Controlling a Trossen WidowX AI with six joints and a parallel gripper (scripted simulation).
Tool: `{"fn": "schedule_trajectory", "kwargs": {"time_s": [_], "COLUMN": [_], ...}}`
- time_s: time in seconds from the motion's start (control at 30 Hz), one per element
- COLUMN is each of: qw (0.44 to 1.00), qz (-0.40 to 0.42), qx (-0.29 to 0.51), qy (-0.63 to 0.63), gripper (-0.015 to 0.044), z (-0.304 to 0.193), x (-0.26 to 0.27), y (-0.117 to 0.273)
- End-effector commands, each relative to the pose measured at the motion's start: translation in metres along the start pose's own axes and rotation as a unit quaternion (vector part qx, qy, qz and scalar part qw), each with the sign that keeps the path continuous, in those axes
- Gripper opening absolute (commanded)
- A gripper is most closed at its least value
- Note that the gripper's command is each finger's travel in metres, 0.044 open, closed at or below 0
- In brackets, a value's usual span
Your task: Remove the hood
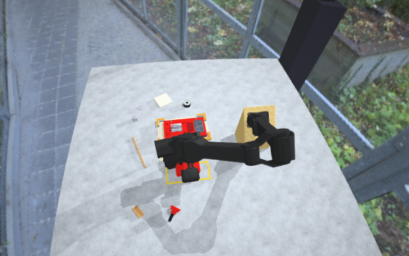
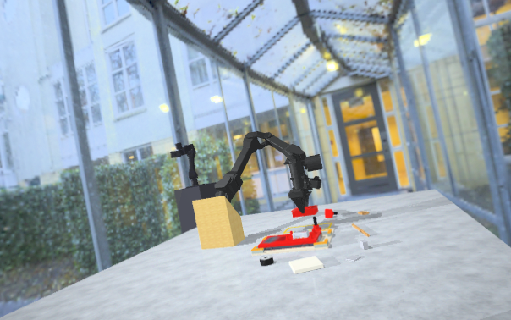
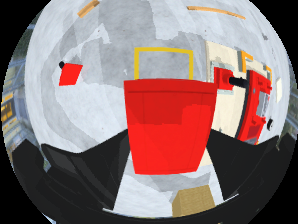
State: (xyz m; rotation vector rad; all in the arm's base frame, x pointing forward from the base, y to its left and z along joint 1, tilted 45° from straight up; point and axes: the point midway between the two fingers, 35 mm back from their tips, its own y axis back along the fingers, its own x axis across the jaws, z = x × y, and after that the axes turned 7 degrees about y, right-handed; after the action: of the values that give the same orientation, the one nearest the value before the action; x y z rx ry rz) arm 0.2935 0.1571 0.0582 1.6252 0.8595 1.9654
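Your gripper (image 1: pixel 185 167) (image 2: pixel 303 212) (image 3: pixel 169 132) is pinching the red hood (image 1: pixel 182 169) (image 2: pixel 310 210) (image 3: pixel 170 127) by its two sides, clear of the car (image 1: pixel 184 127) (image 2: pixel 288 241) (image 3: pixel 256 107). In the wrist view the hood sits at the centre with its longer axis running roughly up and down, and the yellow outline (image 1: pixel 188 182) (image 2: pixel 286 229) (image 3: pixel 163 49) shows beyond its upper edge, so your coming move is probably that way, then down.

Matte black arm (image 1: pixel 223 151) (image 2: pixel 242 162), blocky joints, angular hand (image 2: pixel 299 202) (image 3: pixel 169 132).
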Motion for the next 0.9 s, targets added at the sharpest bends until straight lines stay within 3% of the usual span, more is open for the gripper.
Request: {"fn": "schedule_trajectory", "kwargs": {"time_s": [0.0,0.87], "qw": [1.0,1.0], "qz": [-0.002,-0.001], "qx": [0.0,0.0], "qy": [-0.003,-0.003], "gripper": [0.0,0.0], "z": [0.0,-0.001], "x": [-0.001,0.0], "y": [-0.002,-0.018]}}
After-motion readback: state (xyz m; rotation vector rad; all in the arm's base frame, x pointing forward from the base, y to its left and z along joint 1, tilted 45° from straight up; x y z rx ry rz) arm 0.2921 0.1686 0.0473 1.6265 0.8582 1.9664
